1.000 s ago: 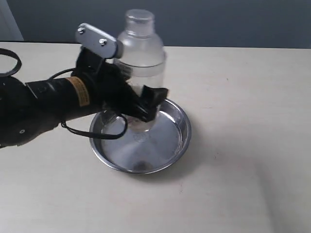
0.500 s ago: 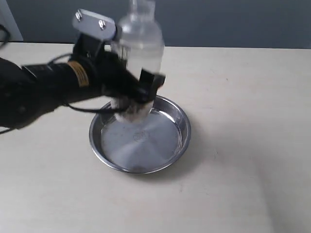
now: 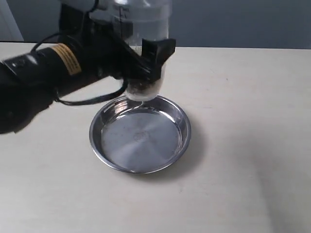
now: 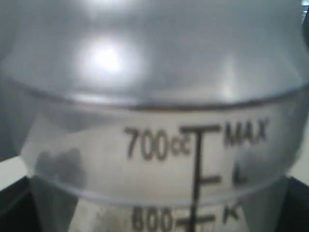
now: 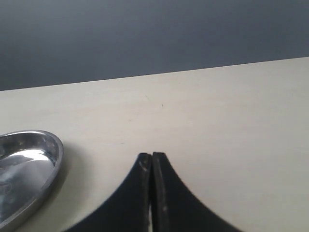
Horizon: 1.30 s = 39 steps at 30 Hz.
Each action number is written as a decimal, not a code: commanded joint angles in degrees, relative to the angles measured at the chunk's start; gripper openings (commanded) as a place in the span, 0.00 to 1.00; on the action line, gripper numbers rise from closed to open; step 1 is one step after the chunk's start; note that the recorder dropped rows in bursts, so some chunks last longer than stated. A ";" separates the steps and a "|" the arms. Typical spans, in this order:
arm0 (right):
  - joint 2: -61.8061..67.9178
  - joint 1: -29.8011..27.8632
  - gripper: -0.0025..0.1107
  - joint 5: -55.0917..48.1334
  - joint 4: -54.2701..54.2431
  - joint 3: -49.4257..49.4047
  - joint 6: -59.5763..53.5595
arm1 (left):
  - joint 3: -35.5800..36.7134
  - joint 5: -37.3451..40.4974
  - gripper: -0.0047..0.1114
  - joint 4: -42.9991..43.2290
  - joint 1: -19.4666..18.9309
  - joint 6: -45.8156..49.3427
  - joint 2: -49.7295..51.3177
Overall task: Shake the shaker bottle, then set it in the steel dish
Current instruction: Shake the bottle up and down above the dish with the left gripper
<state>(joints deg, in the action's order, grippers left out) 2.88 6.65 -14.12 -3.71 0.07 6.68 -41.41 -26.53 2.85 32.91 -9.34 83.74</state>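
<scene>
My left gripper [image 3: 146,58] is shut on the clear shaker bottle [image 3: 144,29] and holds it upright in the air above the far rim of the steel dish [image 3: 140,134]. Brown and white grains lie in the bottle's bottom [image 3: 142,89]. Its top runs out of the exterior view. The left wrist view is filled by the bottle's frosted dome and black measuring marks [image 4: 195,145]; the jaws show there only as dark edges at the bottom corners. My right gripper [image 5: 152,155] is shut with nothing in it, low over the table, with the dish's rim [image 5: 57,145] off to one side.
The pale table [image 3: 243,121] stretches right of the dish and in front of it. A dark wall [image 3: 233,22] runs behind the table's far edge. The left arm's black body and cable [image 3: 48,73] hang over the table left of the dish.
The left gripper has lifted the bottle up and slightly back, from inside the dish to well above its far rim. The dish has stayed put.
</scene>
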 commanded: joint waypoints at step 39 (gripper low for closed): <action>0.22 0.12 0.01 0.66 0.31 -0.07 0.00 | -2.80 -7.19 0.04 1.56 0.33 -2.03 -6.52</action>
<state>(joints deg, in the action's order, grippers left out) 2.88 6.65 -14.23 -3.71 0.07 6.68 -38.64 -25.01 4.06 33.17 -11.47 85.17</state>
